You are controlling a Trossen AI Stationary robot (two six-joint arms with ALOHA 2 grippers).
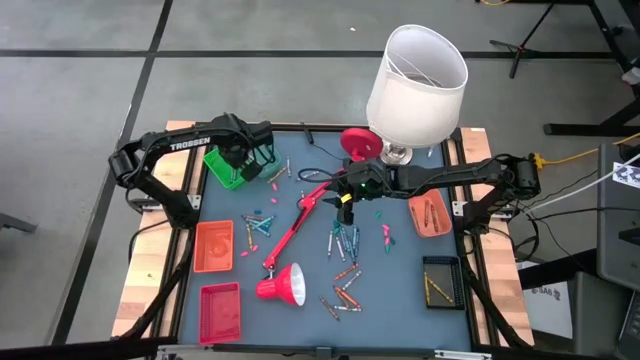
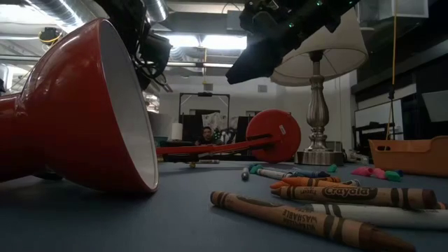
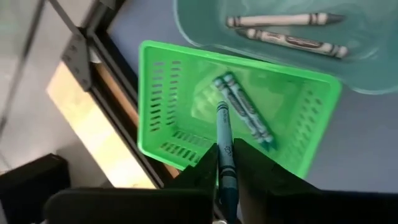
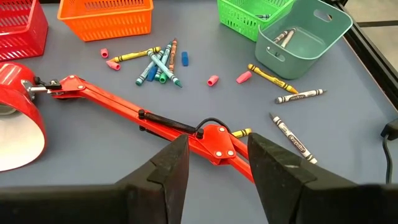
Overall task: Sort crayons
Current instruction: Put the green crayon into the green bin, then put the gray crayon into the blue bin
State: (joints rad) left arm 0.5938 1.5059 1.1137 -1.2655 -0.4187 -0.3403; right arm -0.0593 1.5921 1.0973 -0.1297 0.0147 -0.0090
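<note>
Green basket (image 3: 186, 134) lies directly under the left gripper (image 3: 225, 163), whose narrow jaws pinch a teal crayon (image 3: 224, 149) above two already inside. Best release it centred, clear of the basket's rim. Beyond that basket, the right gripper (image 4: 217, 165) hovers wide-jawed over the red lamp arm (image 4: 124, 109).

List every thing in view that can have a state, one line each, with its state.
Left gripper: above the green basket, a teal crayon between its fingers.
Right gripper: open, empty, over the red lamp arm.
Red lamp: lying on its side.
White lamp: upright.
Green basket: two crayons inside.
Grey-green bin: two crayons inside.
Loose crayons: scattered on the table.
</note>
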